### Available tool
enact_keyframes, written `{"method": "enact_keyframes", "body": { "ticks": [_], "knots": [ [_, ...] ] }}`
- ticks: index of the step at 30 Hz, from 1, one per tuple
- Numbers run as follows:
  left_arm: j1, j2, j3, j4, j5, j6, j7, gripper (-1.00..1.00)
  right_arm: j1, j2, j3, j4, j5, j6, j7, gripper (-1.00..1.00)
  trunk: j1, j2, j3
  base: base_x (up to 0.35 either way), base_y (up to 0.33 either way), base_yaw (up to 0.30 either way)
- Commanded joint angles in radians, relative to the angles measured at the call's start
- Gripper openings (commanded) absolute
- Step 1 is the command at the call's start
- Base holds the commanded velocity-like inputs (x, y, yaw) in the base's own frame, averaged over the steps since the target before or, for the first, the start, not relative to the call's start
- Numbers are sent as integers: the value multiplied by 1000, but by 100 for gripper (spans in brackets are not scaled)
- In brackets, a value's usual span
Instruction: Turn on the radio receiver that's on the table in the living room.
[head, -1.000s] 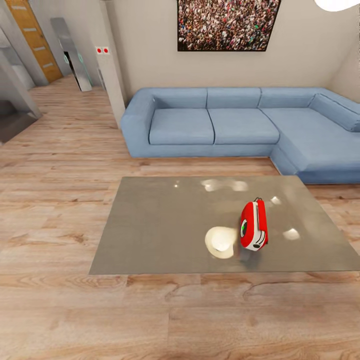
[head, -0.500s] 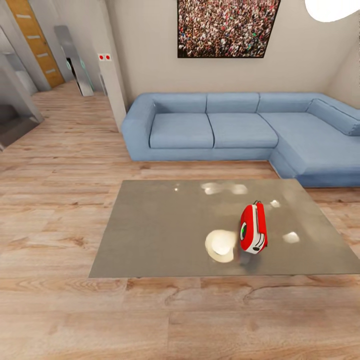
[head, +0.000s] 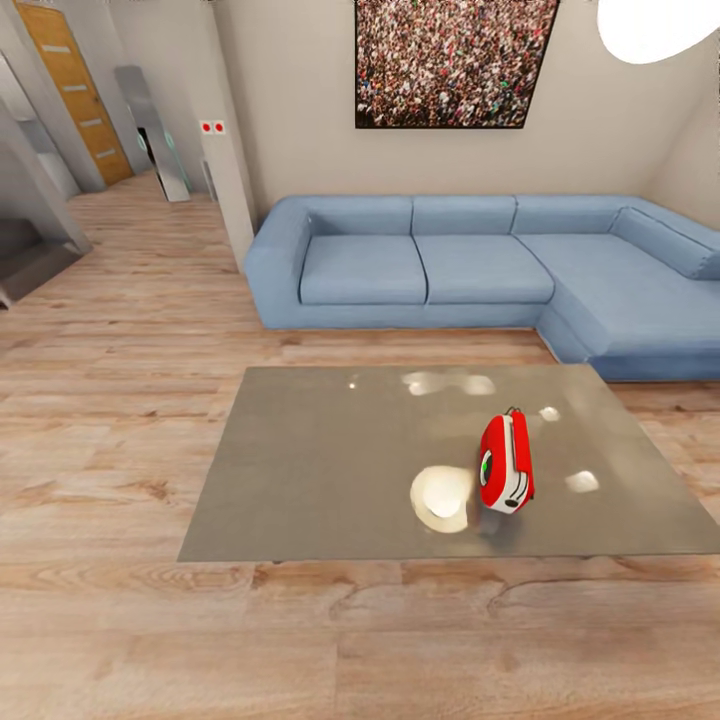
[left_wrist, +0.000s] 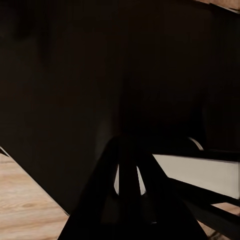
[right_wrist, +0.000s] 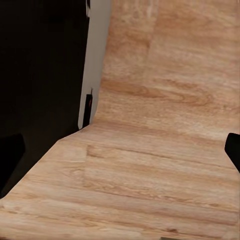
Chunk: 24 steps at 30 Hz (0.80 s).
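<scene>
From my head camera I look down on a living room with a light wood plank floor (head: 120, 440). A low, wide coffee table (head: 320, 470) with a glossy grey-brown top sits in the middle of the floor, showing pale reflections of lamps.

At the far left a hallway leads off past an orange wooden door (head: 72, 90) and a grey wall pillar (head: 225, 150) with two small red switches. Behind the table, a blue sectional sofa (head: 420, 265) runs along the back wall and turns forward past the table's far right corner. Above it hangs a picture of a dense crowd (head: 452, 62), and part of a white pendant lamp (head: 655, 25) shows at the upper right.

The radio receiver (head: 506, 466) stands on the right half of the table, nearer the near edge than the far edge. It is red with white trim and stands on its narrow side. A bright round reflection lies just beside it. Open floor lies between me and the table's near edge.

Compared with a second ago, the whole scene has slid slightly, so my camera has moved; the radio keeps its place on the table.

My left wrist camera is mostly dark. My right wrist camera sees plank floor and dark shapes at both sides. I cannot tell whether either pincer is apart or together.
</scene>
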Motion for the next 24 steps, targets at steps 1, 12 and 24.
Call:
{"method": "enact_keyframes", "body": {
  "ticks": [1, 12, 24],
  "knots": [
    [0, 0, 0, 0, 0, 0, 0, -100, 0, 0, 0, 0, 0, 0, 0, 100, 0, 0, 2, 0, 0, 0],
    [0, 21, -2, -3, -10, 0, 0, -100, 0, 21, 0, 0, 0, -1, -1, 100, 0, 0, 19, 0, 0, 0],
    [0, 23, -5, -3, -11, 0, 0, -100, 0, 22, 0, 0, 0, -1, 0, 100, 0, 0, 38, 0, 0, 0]
  ]
}}
